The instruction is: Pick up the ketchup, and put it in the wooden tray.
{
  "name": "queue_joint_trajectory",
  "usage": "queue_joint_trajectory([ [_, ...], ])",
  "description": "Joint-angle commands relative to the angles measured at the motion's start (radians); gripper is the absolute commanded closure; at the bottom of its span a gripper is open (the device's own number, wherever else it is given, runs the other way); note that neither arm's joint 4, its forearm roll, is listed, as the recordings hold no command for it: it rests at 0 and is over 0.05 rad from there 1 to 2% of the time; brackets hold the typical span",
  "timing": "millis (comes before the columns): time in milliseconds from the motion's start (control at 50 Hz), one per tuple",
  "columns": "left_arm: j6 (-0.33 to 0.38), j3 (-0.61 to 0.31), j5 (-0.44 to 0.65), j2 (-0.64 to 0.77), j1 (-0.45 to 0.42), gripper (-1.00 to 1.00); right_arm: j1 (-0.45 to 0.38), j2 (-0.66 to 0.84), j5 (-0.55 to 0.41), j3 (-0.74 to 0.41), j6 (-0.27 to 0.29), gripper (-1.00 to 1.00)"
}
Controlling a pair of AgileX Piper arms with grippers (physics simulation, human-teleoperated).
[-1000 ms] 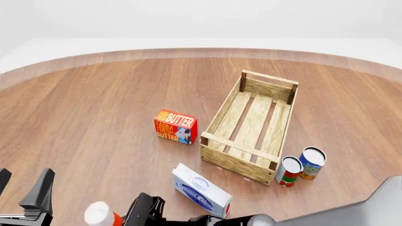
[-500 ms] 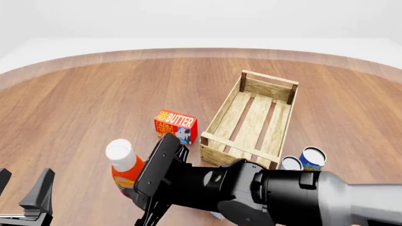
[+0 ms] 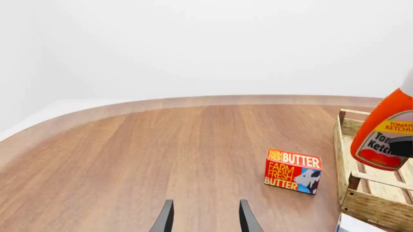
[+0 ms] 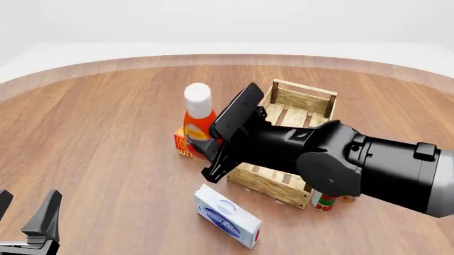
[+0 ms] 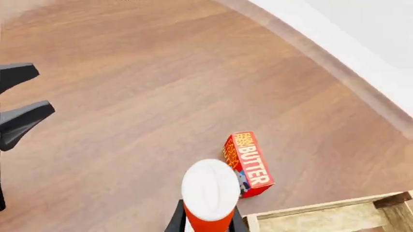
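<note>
The ketchup, an orange-red bottle with a white cap, is held upright in the air with my right gripper shut on its lower body. It hangs over the butter box, just left of the wooden tray. The right wrist view looks down on the ketchup cap, with the tray's corner beside it. In the left wrist view the ketchup floats above the tray's rim. My left gripper stays low at the near left, open, with nothing between its fingers.
A red butter box stands on the table left of the tray. A white-and-blue carton lies in front of the tray's near end. Cans at the tray's near right corner are mostly hidden by my right arm.
My right arm has lifted the ketchup from the near edge and carried it forward and to the right, up beside the tray. The left gripper has not moved.
</note>
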State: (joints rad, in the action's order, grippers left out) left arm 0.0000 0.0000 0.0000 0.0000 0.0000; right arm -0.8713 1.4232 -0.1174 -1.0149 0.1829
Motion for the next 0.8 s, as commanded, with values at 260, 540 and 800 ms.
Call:
queue_joint_trajectory([
  [260, 0.0, 0.0, 0.0, 0.0, 0.0, -1.0, 0.336, -0.052, 0.052, 0.106, 0.017, 1.0],
  [540, 0.0, 0.0, 0.0, 0.0, 0.0, -1.0, 0.464, 0.009, 0.147, 0.182, 0.006, 1.0],
  [800, 0.0, 0.0, 0.0, 0.0, 0.0, -1.0, 0.565, 0.098, 0.224, 0.2, 0.0, 1.0],
])
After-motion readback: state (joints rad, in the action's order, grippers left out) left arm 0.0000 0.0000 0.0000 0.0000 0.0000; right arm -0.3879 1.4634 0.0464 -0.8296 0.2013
